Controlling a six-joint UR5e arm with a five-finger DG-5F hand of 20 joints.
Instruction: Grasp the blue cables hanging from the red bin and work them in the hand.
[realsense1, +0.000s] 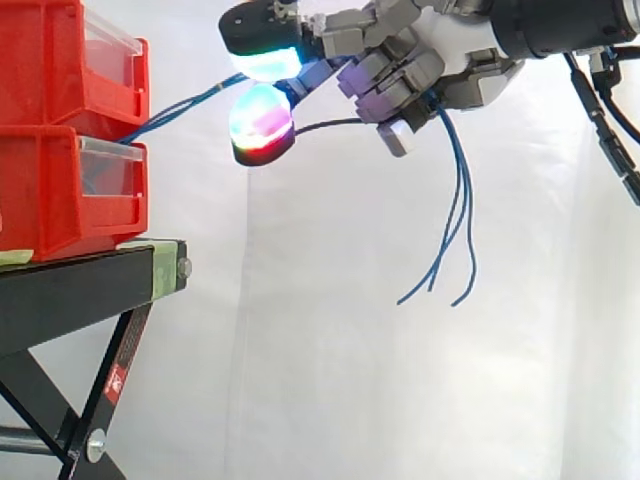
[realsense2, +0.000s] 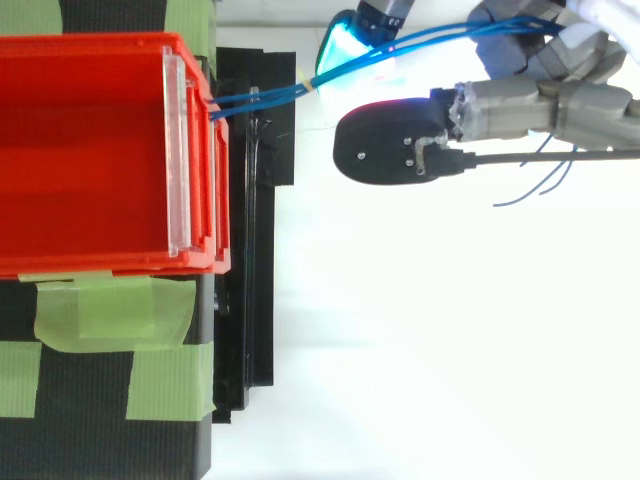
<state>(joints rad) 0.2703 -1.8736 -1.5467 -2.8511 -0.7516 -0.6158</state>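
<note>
Thin blue cables run from the front of the stacked red bins rightward and up to my hand. The hand hangs in the air to the right of the bins, with its fingers curled round the cables. Two glowing fingertips pinch the strands close together. Behind the palm the loose cable ends hang down freely. From above, the cables leave the bin's front edge and pass between the fingertips toward the palm.
The red bins sit on a black stand with green tape on top. A white curtain hangs behind. Open air lies below the hand and right of the stand.
</note>
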